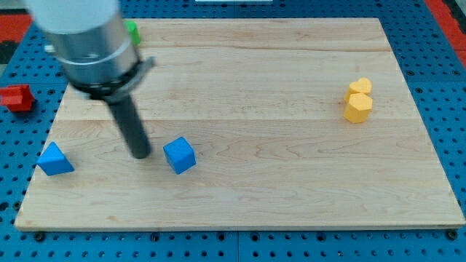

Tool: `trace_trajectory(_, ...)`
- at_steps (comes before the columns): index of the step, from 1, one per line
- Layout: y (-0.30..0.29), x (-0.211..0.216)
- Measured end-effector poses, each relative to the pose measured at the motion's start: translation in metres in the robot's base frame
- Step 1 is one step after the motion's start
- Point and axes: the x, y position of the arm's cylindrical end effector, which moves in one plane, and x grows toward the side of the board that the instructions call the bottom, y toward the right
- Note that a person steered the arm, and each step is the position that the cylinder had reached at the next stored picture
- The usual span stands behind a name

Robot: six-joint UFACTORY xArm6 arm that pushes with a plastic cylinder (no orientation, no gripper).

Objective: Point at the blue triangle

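The blue triangle (54,159) lies near the left edge of the wooden board (291,189), low in the view. A blue cube (179,155) sits to its right. My tip (140,155) is on the board between them, close to the left side of the blue cube and well right of the blue triangle. It touches neither block that I can see.
Two yellow blocks (358,100) sit together at the view's right. A green block (132,32) shows partly behind the arm at the top left. A red block (17,97) lies off the board at the left, on the blue pegboard.
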Motion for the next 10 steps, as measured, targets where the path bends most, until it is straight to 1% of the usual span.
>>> trace_trajectory(1, 0.036, 0.000)
trace_trajectory(2, 0.030, -0.005)
trace_trajectory(5, 0.024, -0.055)
trace_trajectory(7, 0.022, -0.080)
trace_trajectory(8, 0.013, -0.081)
trace_trajectory(9, 0.010, -0.093)
trace_trajectory(10, -0.009, -0.105)
